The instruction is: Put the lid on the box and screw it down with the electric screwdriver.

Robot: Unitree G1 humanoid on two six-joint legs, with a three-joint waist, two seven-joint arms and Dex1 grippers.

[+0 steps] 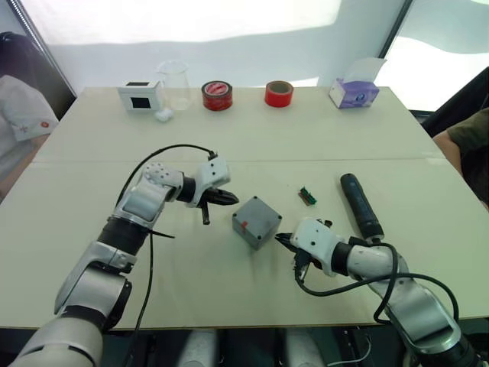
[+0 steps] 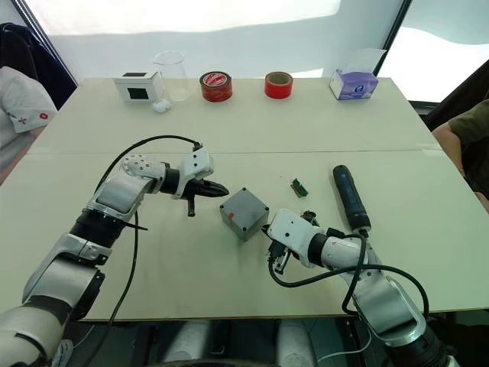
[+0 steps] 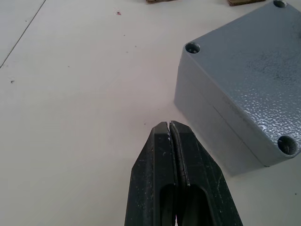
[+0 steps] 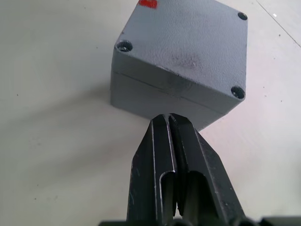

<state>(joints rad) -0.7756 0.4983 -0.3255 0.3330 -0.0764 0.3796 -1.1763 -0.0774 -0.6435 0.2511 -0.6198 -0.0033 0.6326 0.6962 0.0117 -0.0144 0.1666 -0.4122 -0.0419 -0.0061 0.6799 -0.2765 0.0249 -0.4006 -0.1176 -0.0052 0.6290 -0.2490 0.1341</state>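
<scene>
The grey box stands mid-table with a red mark on its side. The lid sits on top of it, a seam running below its rim and empty screw holes at its corners. My left gripper is shut with nothing in it, its tips just left of the box and apart from it. Just right of the box, at its near corner, my right gripper is also shut and empty. The electric screwdriver, a long dark cylinder, lies on the table to the right, beyond my right arm.
A small green-brown block lies between box and screwdriver. Along the far edge stand a white cube, a clear beaker, two red tape rolls and a tissue box. A person's arm shows at the right edge.
</scene>
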